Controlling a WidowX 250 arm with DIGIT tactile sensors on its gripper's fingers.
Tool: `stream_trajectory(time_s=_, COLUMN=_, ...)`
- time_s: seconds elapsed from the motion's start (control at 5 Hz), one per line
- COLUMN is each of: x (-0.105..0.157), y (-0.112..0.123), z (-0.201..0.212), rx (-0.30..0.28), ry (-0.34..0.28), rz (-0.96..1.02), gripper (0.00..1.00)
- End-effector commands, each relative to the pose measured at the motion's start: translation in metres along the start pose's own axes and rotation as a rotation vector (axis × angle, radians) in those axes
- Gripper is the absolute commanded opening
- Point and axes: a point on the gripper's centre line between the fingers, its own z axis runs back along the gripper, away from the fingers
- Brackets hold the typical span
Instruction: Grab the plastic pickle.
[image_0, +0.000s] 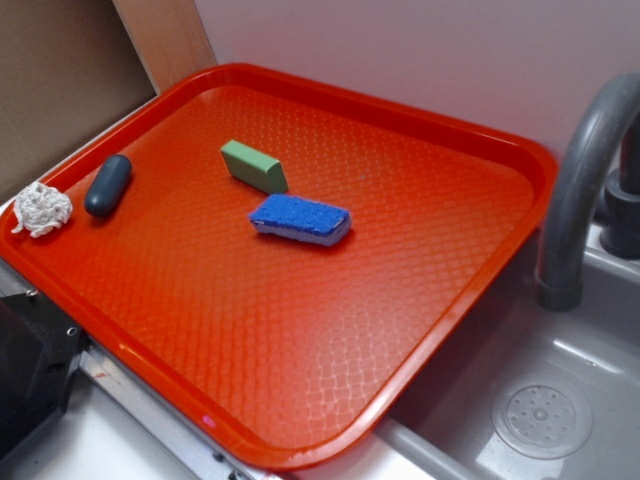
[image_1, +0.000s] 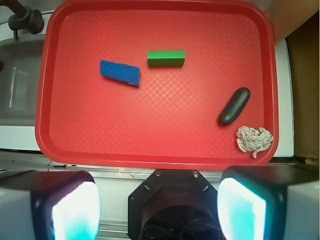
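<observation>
Seen from our wrist camera, our gripper (image_1: 159, 205) hangs high with jaws spread wide, off the red tray's (image_1: 150, 155) near rim. The plastic pickle (image_1: 234, 106) lies right of the green block (image_1: 166, 58), beside a string wad (image_1: 254, 139). We should straddle its narrow width, clear of the string.

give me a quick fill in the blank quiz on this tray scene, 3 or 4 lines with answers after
1. The plastic pickle lies right beside a white ball of ____.
2. All four small items sit on a tray whose colour is ____.
3. The light green block lies next to a sponge whose top is ____.
4. The gripper hangs above the tray's near edge with its fingers spread and holds ____.

Missing words: string; red; blue; nothing
</observation>
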Motion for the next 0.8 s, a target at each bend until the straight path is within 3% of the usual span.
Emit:
stream_trajectory(time_s=0.0, x=0.0, y=0.0, z=0.0, rx=0.0, ry=0.0, rz=0.0, gripper=1.0)
stream_trajectory(time_s=0.2, x=0.017, y=0.014, z=-0.026, rx=0.026, ry=0.012, rz=0.148, gripper=1.0)
stream_trajectory(time_s=0.4, x=0.031, y=0.031, z=-0.048, rx=0.091, ry=0.025, rz=0.27, gripper=1.0)
stream_trajectory(time_s=0.6, x=0.044, y=0.064, z=-0.073, rx=0.106, ry=0.048, rz=0.435, gripper=1.0)
